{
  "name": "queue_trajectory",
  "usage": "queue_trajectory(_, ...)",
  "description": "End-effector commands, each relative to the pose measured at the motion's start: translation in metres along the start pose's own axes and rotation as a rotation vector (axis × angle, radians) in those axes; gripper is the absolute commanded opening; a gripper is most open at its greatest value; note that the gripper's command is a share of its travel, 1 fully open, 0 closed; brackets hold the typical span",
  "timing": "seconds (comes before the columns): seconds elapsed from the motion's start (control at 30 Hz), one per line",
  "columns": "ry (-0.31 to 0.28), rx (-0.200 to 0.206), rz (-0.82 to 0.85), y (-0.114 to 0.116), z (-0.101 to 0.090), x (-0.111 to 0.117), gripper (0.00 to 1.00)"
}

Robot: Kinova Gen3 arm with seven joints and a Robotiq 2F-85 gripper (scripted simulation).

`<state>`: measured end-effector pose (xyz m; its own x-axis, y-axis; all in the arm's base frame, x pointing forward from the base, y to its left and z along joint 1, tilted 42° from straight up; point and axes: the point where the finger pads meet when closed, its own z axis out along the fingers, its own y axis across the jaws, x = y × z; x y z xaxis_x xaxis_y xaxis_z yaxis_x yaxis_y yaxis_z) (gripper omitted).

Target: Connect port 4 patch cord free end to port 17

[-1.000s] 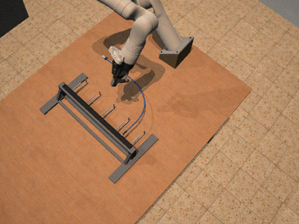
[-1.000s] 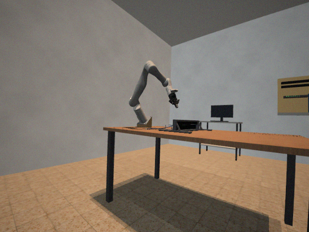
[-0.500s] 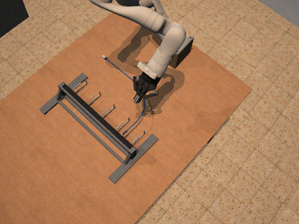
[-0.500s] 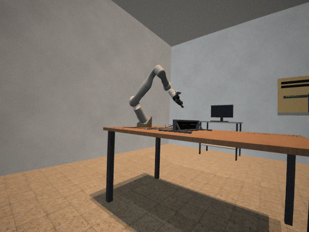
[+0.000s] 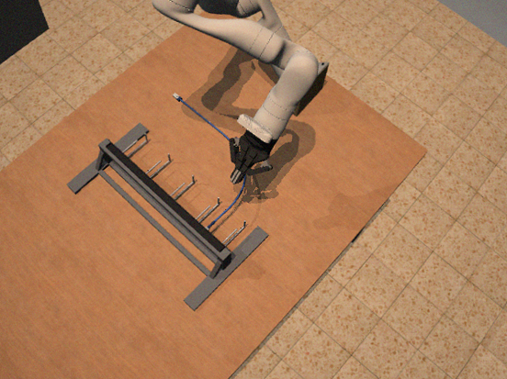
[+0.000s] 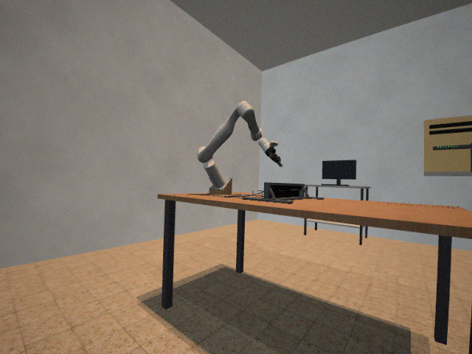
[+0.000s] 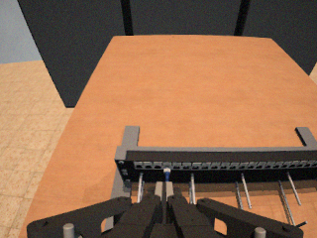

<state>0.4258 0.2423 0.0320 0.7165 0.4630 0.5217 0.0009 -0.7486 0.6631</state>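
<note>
My gripper (image 5: 235,176) (image 6: 281,165) (image 7: 163,192) is shut with nothing between its fingertips, high above the table. The blue patch cord (image 5: 205,120) has one end plugged into the rack near its left end; that plug (image 7: 166,173) shows just beyond my fingertips in the wrist view. The cord passes beneath my gripper, which hides part of it. Its free plug (image 5: 176,96) lies on the table on the far side from the plugged end. The grey rack (image 5: 155,214) (image 6: 268,190) (image 7: 198,149) stands upright with a row of ports facing the arm. The port numbers are too small to read.
The table (image 5: 87,305) (image 6: 366,214) (image 7: 188,89) carries the rack and the arm's base. Several thin metal cable bars (image 5: 218,203) (image 7: 246,190) stick out from the port side. Flat feet (image 5: 197,294) (image 7: 131,134) extend at both rack ends. One table edge runs near the left foot.
</note>
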Motion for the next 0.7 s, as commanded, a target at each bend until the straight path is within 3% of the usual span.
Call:
queue_trajectory(0.0,-0.011,-0.009,0.0,0.003,0.019,-0.003,0.0)
queue_trajectory(0.07,-0.011,-0.009,0.0,0.003,0.019,-0.003,0.0)
queue_trajectory(0.47,-0.011,-0.009,0.0,0.003,0.11,-0.004,0.0)
queue_trajectory(0.67,-0.011,-0.009,0.0,0.003,0.122,-0.004,0.0)
